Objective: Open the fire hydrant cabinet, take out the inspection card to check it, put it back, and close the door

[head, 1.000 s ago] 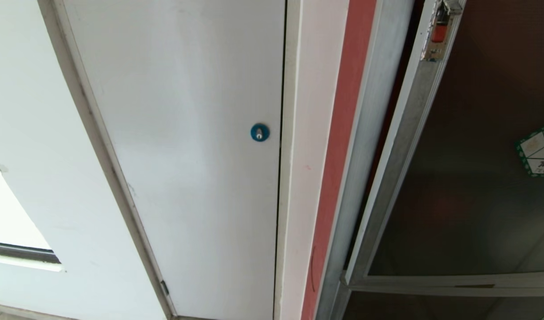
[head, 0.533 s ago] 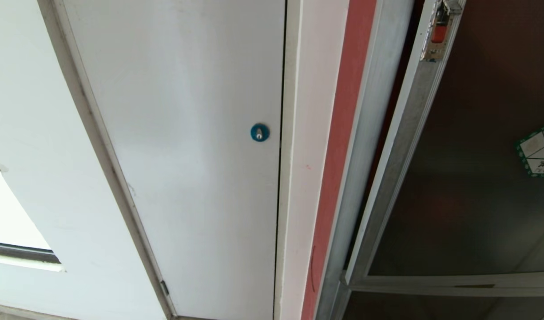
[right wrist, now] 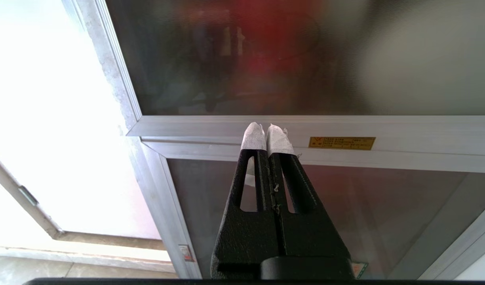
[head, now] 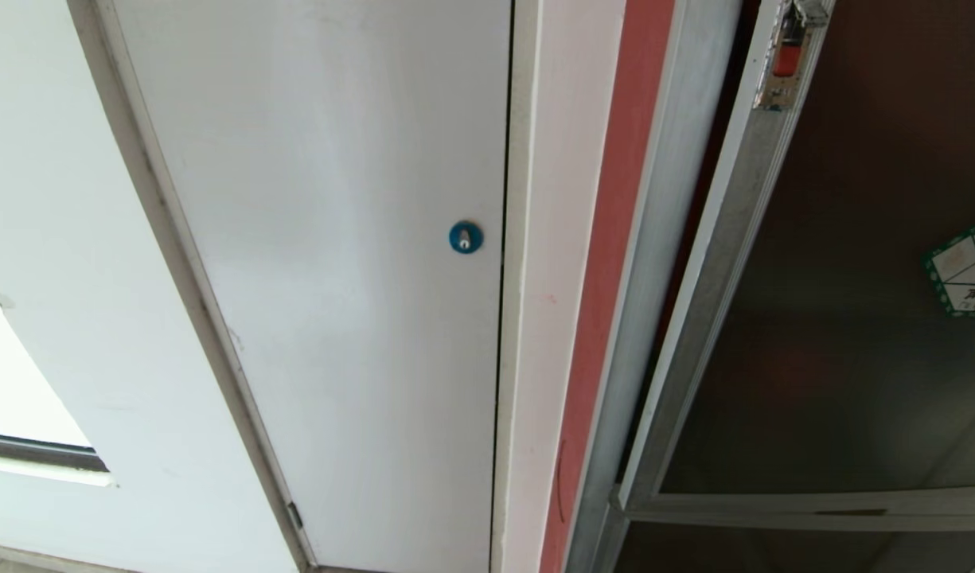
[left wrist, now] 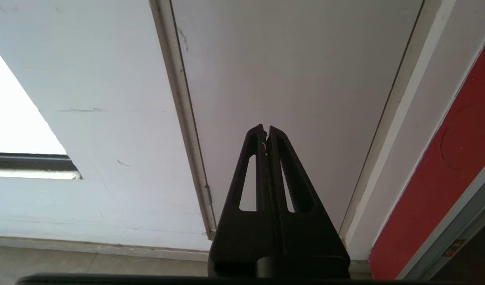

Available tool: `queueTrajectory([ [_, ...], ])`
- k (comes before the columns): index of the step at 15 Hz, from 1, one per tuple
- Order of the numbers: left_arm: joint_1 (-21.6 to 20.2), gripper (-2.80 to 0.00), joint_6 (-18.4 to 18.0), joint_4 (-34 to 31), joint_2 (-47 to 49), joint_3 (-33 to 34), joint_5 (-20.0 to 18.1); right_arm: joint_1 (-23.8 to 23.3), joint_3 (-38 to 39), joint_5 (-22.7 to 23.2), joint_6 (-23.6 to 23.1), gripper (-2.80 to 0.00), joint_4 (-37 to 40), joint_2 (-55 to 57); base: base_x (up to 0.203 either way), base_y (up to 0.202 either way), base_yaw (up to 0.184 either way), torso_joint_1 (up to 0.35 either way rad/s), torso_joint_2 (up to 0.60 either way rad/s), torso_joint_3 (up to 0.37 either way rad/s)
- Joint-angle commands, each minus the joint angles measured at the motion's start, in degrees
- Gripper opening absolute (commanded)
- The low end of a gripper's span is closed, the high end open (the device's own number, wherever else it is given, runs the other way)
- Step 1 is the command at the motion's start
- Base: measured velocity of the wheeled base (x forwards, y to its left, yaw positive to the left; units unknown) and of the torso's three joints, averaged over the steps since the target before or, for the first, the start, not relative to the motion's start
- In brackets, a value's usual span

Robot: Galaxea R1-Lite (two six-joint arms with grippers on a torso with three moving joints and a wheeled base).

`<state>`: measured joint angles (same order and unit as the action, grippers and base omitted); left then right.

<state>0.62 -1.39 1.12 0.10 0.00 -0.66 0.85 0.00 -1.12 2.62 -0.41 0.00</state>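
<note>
The silver-framed fire hydrant cabinet point(head: 654, 318) stands at the head view's right, its dark tinted glass door point(head: 845, 334) cut off, contents blurred red. Left gripper point(left wrist: 265, 130) and right gripper point(right wrist: 266, 130) hang before it, jaws together, empty.

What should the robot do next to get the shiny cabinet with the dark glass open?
Probably lift the right pincer toward the small red latch on the dark tinted glass door with the silver aluminium frame. That door looks closed or barely ajar, and both pincers, the left pincer too, are shut, empty and touching nothing.
</note>
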Motion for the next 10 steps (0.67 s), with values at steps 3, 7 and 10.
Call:
queueTrajectory([
  [3,-0.01,-2.80,-2.47,-0.16,0.08,-1.19,-1.15,0.03,0.09,-0.02,0.01,-2.80,-0.03,0.09,0.000,0.000,0.000,0.000,0.00,0.000],
  [7,0.10,-2.80,-2.38,-0.67,9.80,-12.89,-12.53,0.11,0.09,-0.02,0.01,-2.80,-0.03,0.09,0.000,0.000,0.000,0.000,0.00,0.000],
  [10,0.44,-2.80,-0.62,-0.48,24.75,-23.04,-21.63,0.03,0.09,-0.02,0.01,-2.80,-0.03,0.09,0.000,0.000,0.000,0.000,0.00,0.000],
])
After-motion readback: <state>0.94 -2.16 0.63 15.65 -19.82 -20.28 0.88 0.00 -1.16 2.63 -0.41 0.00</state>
